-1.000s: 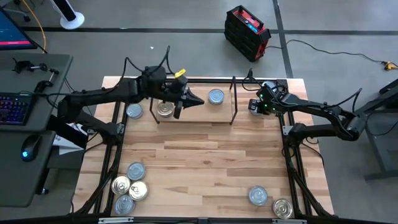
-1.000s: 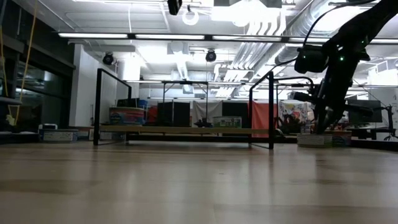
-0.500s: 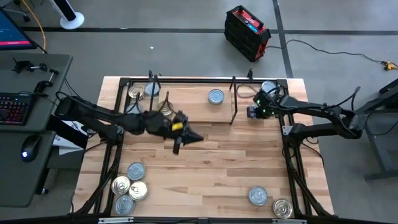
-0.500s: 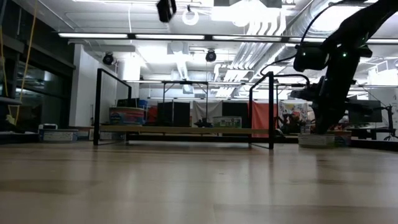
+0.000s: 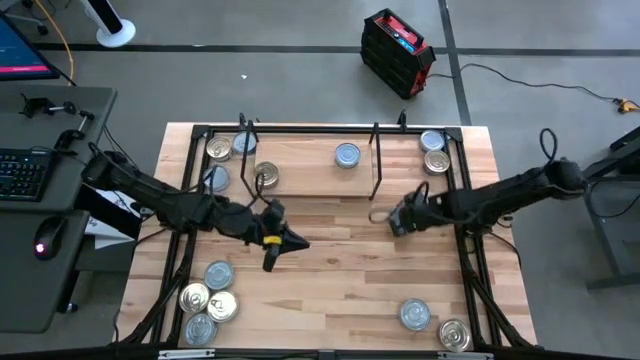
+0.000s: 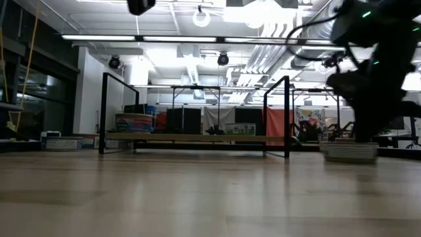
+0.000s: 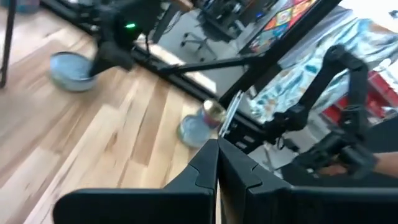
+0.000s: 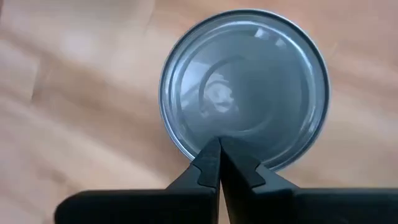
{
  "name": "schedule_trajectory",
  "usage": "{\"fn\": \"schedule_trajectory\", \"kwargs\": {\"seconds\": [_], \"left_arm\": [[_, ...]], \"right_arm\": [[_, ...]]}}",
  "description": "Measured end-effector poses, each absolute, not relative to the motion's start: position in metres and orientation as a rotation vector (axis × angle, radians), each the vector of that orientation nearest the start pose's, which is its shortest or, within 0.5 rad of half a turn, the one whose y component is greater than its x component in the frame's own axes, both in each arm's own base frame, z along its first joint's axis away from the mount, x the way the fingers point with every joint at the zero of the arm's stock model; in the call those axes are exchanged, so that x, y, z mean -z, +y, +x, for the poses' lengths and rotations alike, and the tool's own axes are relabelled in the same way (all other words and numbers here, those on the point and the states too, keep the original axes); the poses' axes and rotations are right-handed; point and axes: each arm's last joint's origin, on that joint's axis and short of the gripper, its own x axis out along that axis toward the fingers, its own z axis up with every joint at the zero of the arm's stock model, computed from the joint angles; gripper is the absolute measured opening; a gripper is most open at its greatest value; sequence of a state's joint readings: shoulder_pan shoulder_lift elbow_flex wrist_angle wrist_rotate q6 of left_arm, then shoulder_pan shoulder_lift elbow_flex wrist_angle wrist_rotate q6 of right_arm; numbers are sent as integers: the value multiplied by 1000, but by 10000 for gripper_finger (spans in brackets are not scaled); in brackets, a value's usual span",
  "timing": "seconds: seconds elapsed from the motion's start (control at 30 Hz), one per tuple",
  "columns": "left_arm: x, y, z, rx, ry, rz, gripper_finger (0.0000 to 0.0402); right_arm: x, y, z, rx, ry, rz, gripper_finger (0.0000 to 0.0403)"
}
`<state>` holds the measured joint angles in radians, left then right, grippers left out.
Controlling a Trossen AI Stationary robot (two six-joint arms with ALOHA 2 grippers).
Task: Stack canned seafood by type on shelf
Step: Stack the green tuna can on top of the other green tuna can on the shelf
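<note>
High view: I see the shelf [image 5: 310,180] along the table's far edge, one gold tin [image 5: 266,175] and one silver-blue tin [image 5: 347,155] on it. More tins sit at the far corners and the near corners. The left gripper [image 5: 283,243] hangs over mid-table, fingers pressed together, empty. The right gripper [image 5: 398,218] is near the shelf's right bracket.

Low view: shelf board [image 6: 191,137] looks level; a tin [image 6: 348,151] sits under a dark arm.

Left wrist view: left gripper [image 7: 217,163] pressed together; several tins [image 7: 202,124] beyond.

Right wrist view: right gripper [image 8: 220,163] pinched shut, directly over a silver-blue lid [image 8: 244,84], nothing held.

Risk: I judge that descending with shut fingers would shove the tin, not grasp it.
</note>
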<state>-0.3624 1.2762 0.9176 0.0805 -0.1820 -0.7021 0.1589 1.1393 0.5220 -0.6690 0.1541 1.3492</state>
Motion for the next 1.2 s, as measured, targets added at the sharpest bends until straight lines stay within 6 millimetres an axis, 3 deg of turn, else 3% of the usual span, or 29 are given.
{"fn": "schedule_trajectory", "kwargs": {"seconds": [0.17,0.33,0.5,0.67,0.83,0.93,1.07,1.13,1.2], "left_arm": [[-285,-112,266,-21,382,-591,0],[-274,-126,272,-35,388,-577,0],[-251,-140,292,-16,375,-569,0],[-209,-156,319,68,388,-577,0],[-176,-162,330,69,441,-533,0],[-170,-159,333,71,445,-459,0],[-159,-150,341,53,450,-376,0],[-153,-143,344,40,467,-319,0],[-150,-135,347,27,472,-278,0]], "right_arm": [[-155,57,172,706,1037,958,0],[-145,87,190,528,1009,985,0],[-142,114,227,427,1011,929,0],[-148,138,283,328,997,815,0],[-172,154,322,218,988,713,0],[-200,162,318,210,987,687,0],[-214,164,297,309,1027,670,0],[-214,164,287,357,1054,679,0],[-202,162,276,395,1119,669,0]]}}
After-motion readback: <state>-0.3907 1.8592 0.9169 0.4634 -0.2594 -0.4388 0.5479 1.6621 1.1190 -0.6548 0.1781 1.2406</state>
